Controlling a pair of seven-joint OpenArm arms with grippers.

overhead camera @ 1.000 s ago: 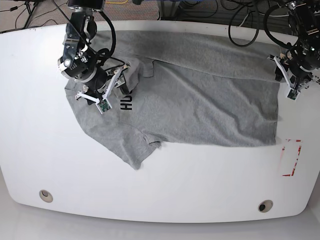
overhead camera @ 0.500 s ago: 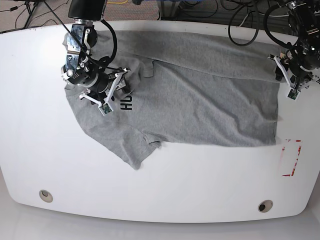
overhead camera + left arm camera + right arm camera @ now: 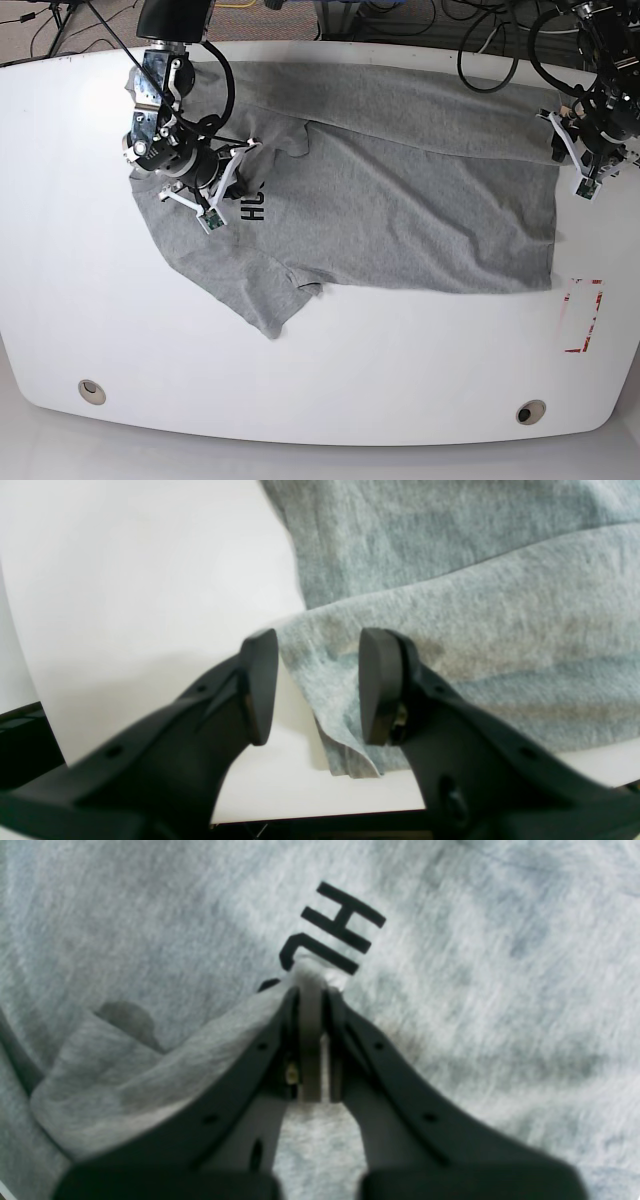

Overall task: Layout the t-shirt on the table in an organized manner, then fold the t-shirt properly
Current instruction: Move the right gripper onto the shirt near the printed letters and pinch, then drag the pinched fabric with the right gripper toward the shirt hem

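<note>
Grey cotton fills most of my base view: the t-shirt lies spread across the upper half of the white desk, long axis running left to right across the frame, one sleeve trailing down toward the lower left. My right tool is clenched on a pinch of fabric right by the dark lettering near the collar; in the wrist view I can see a fold of cloth squeezed between the jaws. That arm sits at the upper left of the base frame. My left tool is released, jaws standing apart, straddling a corner of the hem at the shirt's right edge without gripping it. So each end of the shirt has an arm on it, collar end held, hem end not yet. By my reckoning the layout step is in hand, and the next pull runs along that left-right axis, away from the hem.
</note>
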